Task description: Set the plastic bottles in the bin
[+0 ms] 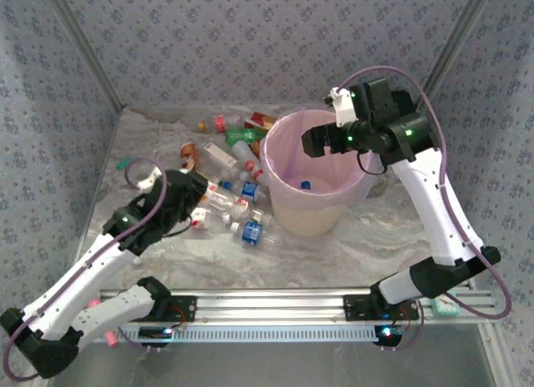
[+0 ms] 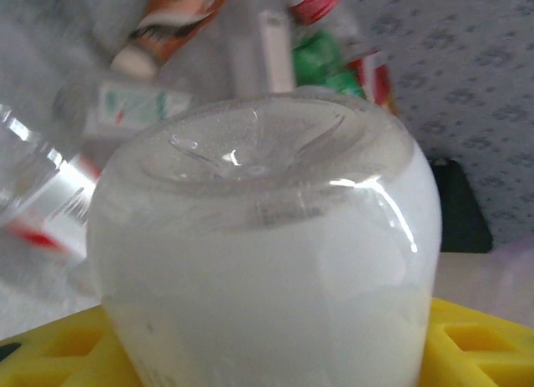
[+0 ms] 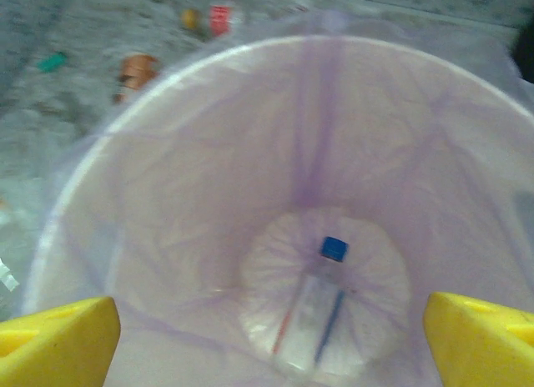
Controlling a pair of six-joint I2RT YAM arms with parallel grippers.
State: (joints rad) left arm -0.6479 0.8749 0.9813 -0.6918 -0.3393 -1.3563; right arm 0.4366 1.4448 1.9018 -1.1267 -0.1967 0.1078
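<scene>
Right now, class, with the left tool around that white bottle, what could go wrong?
The white bottle flanked by the left tool is smooth and rounded, so it may squirt out. Crowded neighbouring bottles could get knocked away. The right tool hangs over the bin, so both tools might clash there.

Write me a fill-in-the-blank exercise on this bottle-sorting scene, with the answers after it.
1. The bottle lying in the bin has a ___ cap.
2. The bag lining the bin is ___.
3. The right gripper, open, hangs over the ___.
4. Between the left gripper's yellow fingers sits a ___ bottle.
Missing words: blue; pink; bin; white.
</scene>
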